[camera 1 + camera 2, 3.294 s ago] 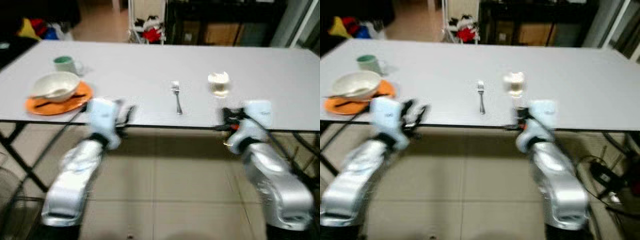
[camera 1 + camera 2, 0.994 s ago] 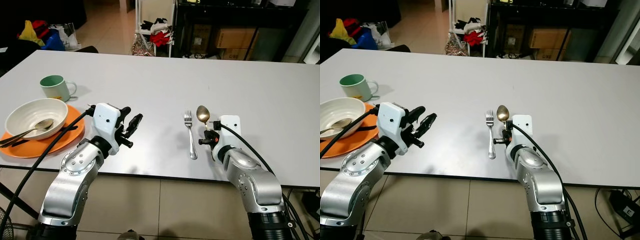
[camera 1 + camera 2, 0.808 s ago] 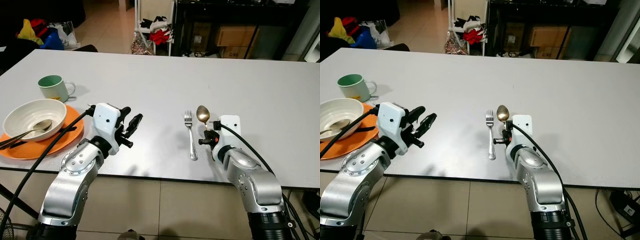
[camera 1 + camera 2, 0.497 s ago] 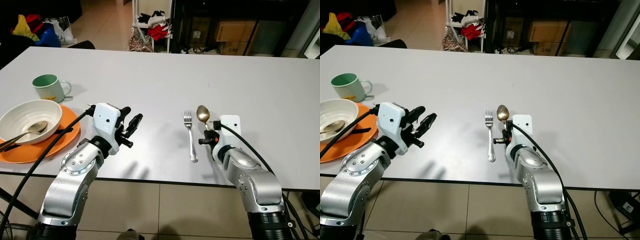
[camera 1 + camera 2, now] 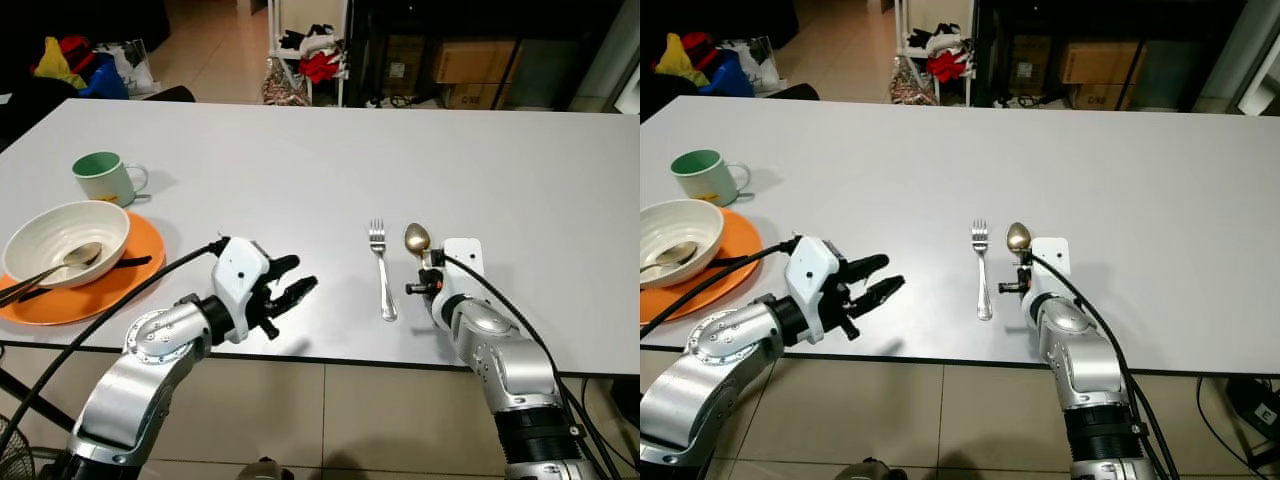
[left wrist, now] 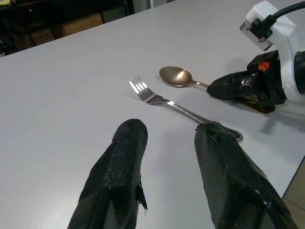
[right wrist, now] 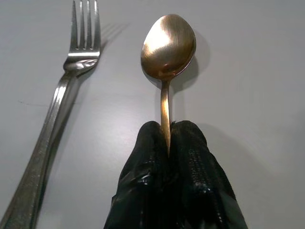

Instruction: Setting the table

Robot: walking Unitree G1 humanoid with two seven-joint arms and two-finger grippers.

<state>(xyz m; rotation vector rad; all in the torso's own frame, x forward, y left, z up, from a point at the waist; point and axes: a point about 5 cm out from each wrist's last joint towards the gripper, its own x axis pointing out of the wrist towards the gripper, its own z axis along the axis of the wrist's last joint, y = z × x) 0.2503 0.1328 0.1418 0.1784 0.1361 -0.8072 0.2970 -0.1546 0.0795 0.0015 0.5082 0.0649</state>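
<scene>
A silver fork (image 5: 382, 268) lies on the white table (image 5: 300, 140), tines pointing away from me. Just to its right is a bronze spoon (image 5: 417, 238), parallel to the fork, its bowl at the table's surface. My right gripper (image 7: 167, 130) is shut on the spoon's thin handle, close behind the bowl. My left gripper (image 5: 296, 291) hovers open and empty near the table's front edge, left of the fork and pointing toward it. In the left wrist view, the fork (image 6: 176, 107) and spoon (image 6: 177, 76) lie beyond the spread fingers (image 6: 126, 143).
At the left of the table stands an orange plate (image 5: 135, 240) bearing a white bowl (image 5: 40, 225) with a spoon in it, and a dark utensil. A green mug (image 5: 103, 177) stands behind it. Shelves, boxes and clothes lie beyond the table's far edge.
My left gripper has moved right and toward the front edge, closer to the fork. The right gripper has shifted the spoon slightly right and nearer to me.
</scene>
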